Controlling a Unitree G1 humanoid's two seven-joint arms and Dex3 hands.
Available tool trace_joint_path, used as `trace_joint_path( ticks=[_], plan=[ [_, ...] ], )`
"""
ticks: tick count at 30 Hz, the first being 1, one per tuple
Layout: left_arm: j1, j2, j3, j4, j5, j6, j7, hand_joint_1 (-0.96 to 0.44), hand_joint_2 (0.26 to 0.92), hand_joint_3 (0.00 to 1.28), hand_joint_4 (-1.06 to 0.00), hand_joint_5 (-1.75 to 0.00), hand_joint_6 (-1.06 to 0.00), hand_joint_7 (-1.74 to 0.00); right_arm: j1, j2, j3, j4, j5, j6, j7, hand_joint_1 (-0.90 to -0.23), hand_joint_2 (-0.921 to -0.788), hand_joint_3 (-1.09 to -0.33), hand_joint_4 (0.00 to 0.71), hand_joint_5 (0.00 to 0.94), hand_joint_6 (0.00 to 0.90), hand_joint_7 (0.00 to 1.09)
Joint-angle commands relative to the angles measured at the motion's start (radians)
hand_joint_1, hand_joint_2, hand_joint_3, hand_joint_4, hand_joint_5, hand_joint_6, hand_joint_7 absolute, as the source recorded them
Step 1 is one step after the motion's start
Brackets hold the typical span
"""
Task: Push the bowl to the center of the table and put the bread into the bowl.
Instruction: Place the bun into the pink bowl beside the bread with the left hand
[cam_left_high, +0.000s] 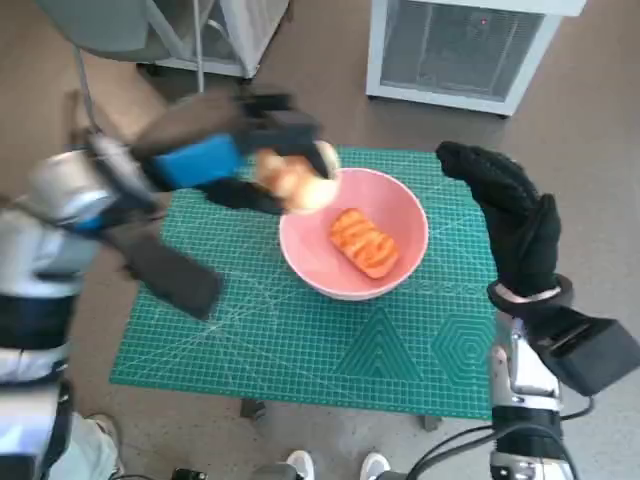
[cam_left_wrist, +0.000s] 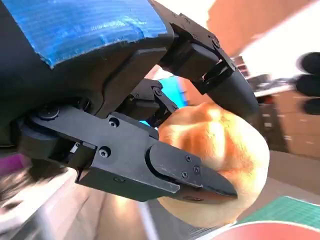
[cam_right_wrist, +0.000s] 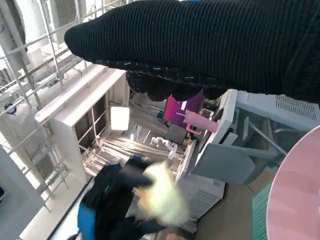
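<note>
The pink bowl (cam_left_high: 355, 250) sits near the middle of the green mat (cam_left_high: 300, 340), one bread piece (cam_left_high: 364, 242) already inside. The left hand (cam_left_high: 225, 160), fingers clamped on a pale bread roll (cam_left_high: 295, 180), hovers over the bowl's rim; next it likely needs to release inward. The right hand (cam_left_high: 510, 220) hangs beside the bowl, holding nothing, fingers apparently loose.

Green cutting mat (cam_left_high: 330, 345) (table apparently beneath) carries a pink bowl (cam_left_high: 310, 255).
</note>
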Motion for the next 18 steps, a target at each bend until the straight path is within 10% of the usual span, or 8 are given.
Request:
trace_joint_path(
  ticks=[1, 6, 11, 13, 18],
  plan=[
    [-0.064, -0.065, -0.079, 0.118, 0.1, -0.017, 0.121, 0.0, 0.918, 0.06, -0.68, -1.08, -0.67, -1.22, 0.007, 0.005, 0.0, 0.014, -0.002, 0.002, 0.002, -0.664, -0.921, -0.823, 0.218, 0.002, -0.001, 0.65],
    [-0.089, -0.118, -0.185, 0.259, 0.211, -0.008, 0.235, 0.0, 0.915, 0.05, -0.7, -1.1, -0.67, -1.18, 0.01, 0.005, -0.001, 0.009, -0.007, -0.003, -0.006, -0.665, -0.921, -0.823, 0.218, 0.001, -0.001, 0.65],
    [-0.091, -0.169, -0.278, 0.373, 0.272, 0.063, 0.166, 0.0, 0.92, 0.13, -0.58, -1.18, -0.58, -1.31, 0.017, 0.002, -0.006, -0.006, -0.006, -0.006, -0.011, -0.665, -0.921, -0.825, 0.217, 0.001, -0.001, 0.65],
    [-0.076, -0.179, -0.301, 0.375, 0.281, 0.103, 0.108, -0.17, 0.92, 0.2, -0.53, -0.85, -0.52, -1.38, 0.019, 0.001, -0.008, -0.007, -0.005, -0.01, -0.011, -0.665, -0.921, -0.825, 0.217, 0.001, -0.001, 0.65],
    [-0.025, -0.173, -0.34, 0.326, 0.296, 0.165, 0.003, -0.33, 0.878, 0.05, -0.36, -0.14, -0.32, -0.42, 0.021, -0.001, -0.012, -0.005, -0.005, -0.02, -0.013, -0.664, -0.921, -0.826, 0.216, 0.0, -0.001, 0.65]
  ],
)
